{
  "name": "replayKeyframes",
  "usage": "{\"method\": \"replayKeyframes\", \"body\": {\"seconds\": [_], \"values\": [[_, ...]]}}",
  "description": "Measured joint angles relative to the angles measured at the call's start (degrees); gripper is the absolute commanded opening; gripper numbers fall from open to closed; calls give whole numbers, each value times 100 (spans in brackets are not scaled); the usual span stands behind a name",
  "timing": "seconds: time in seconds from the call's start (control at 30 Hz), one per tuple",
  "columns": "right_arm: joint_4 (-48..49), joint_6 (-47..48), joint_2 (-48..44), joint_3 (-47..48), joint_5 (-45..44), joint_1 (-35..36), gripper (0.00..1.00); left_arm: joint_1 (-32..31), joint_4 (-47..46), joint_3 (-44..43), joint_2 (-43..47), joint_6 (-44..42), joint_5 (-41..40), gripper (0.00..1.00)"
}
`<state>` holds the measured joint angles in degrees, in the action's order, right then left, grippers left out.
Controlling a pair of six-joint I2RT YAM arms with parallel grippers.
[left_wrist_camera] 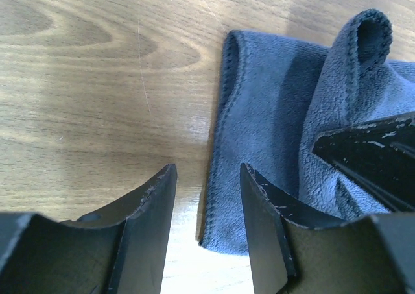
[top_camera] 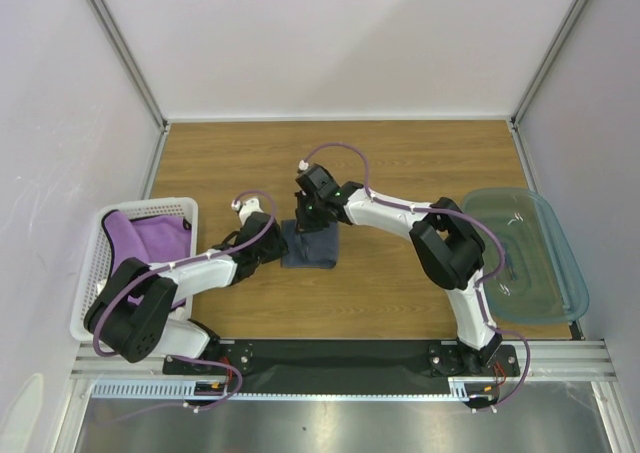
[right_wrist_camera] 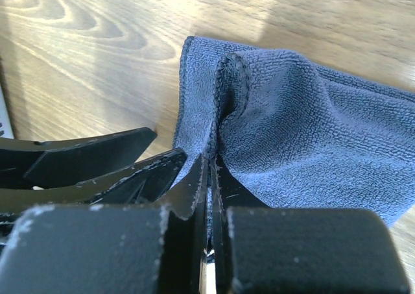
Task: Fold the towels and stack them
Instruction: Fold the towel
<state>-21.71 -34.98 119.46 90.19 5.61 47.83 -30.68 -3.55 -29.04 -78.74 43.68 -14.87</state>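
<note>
- Mid-fold at the centre of the wooden counter (top_camera: 400, 163): lifting one hemmed edge of the navy towel (top_camera: 308, 245) into a small standing loop, with the rest of the cloth lying flat on the wood.
- Clamped on that raised edge with the right fingers (right_wrist_camera: 194, 183), pressed together with only terry between them; most likely a pinch meant to carry the edge across for the fold.
- Poised low at the towel's opposite hem with the left fingers (left_wrist_camera: 152, 209), set partly apart and gripping nothing; one tip over bare wood, the other over the cloth's margin, seemingly placed to pin or take that side while the other edge travels.
- Lying off to the left in the white perforated basket (top_camera: 85, 283): the purple towel (top_camera: 150, 238), bunched and not yet folded.
- Standing well apart at the right edge: a translucent teal bin (top_camera: 560, 263), away from both grippers.
- Judged early in the job: one towel part-folded, no stack begun.
- Worth watching: soft pile slipping out of so thin a pinch, or the whole towel dragging along instead of folding unless the far hem is held down.
</note>
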Motion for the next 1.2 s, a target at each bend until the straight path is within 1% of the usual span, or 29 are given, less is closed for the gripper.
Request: {"method": "replayKeyframes", "body": {"seconds": [0.5, 1.2], "values": [[81, 2, 37, 90, 157, 111, 0, 101, -68, 28, -2, 2, 48, 49], [278, -63, 240, 221, 409, 155, 0, 195, -540, 205, -46, -4, 208, 45]]}}
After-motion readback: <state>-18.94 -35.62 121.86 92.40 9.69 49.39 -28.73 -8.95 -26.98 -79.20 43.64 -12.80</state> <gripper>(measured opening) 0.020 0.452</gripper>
